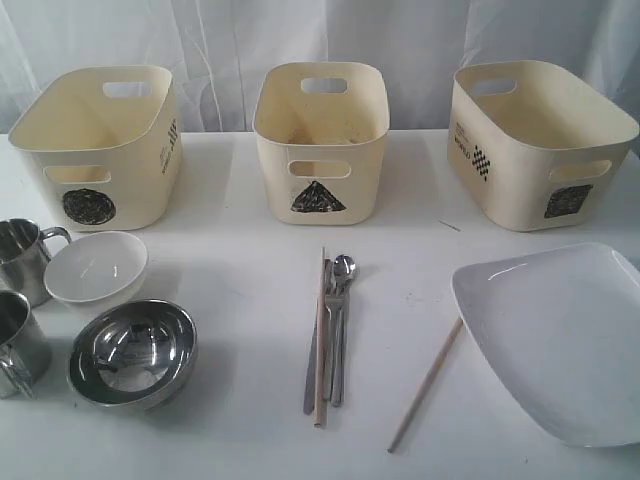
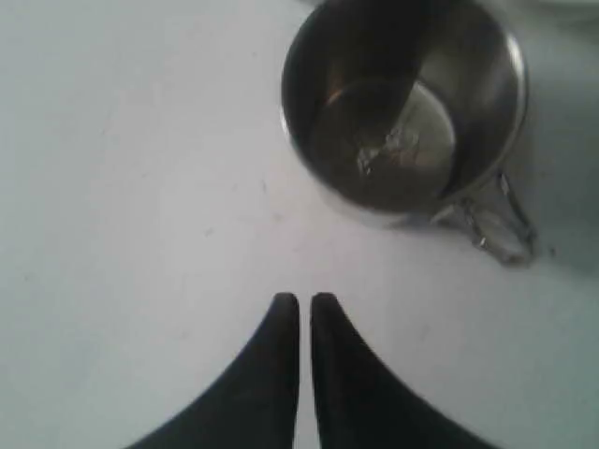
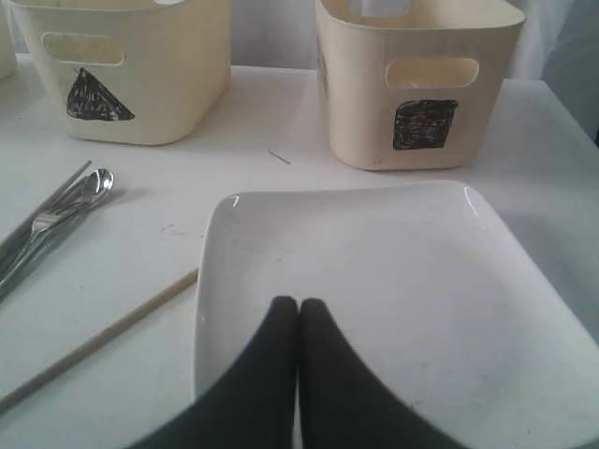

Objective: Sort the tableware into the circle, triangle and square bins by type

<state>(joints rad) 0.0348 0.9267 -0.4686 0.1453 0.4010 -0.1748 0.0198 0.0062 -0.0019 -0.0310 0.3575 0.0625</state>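
Three cream bins stand at the back: circle bin [image 1: 100,150], triangle bin [image 1: 320,140], square bin [image 1: 535,140]. On the left are two steel mugs [image 1: 25,260] [image 1: 15,345], a white bowl [image 1: 97,268] and a steel bowl [image 1: 132,352]. Knife, fork, spoon [image 1: 342,268] and one chopstick [image 1: 320,340] lie together mid-table; the other chopstick [image 1: 427,383] lies beside the white plate [image 1: 560,340]. Neither gripper shows in the exterior view. My left gripper [image 2: 305,301] is slightly open and empty, short of a steel mug [image 2: 402,112]. My right gripper [image 3: 299,304] is shut over the plate [image 3: 374,281].
A white table [image 1: 240,260] carries everything, with a white curtain behind the bins. In the right wrist view the triangle bin [image 3: 131,65] and square bin [image 3: 421,84] stand beyond the plate, the cutlery [image 3: 56,220] and a chopstick [image 3: 103,337] to one side.
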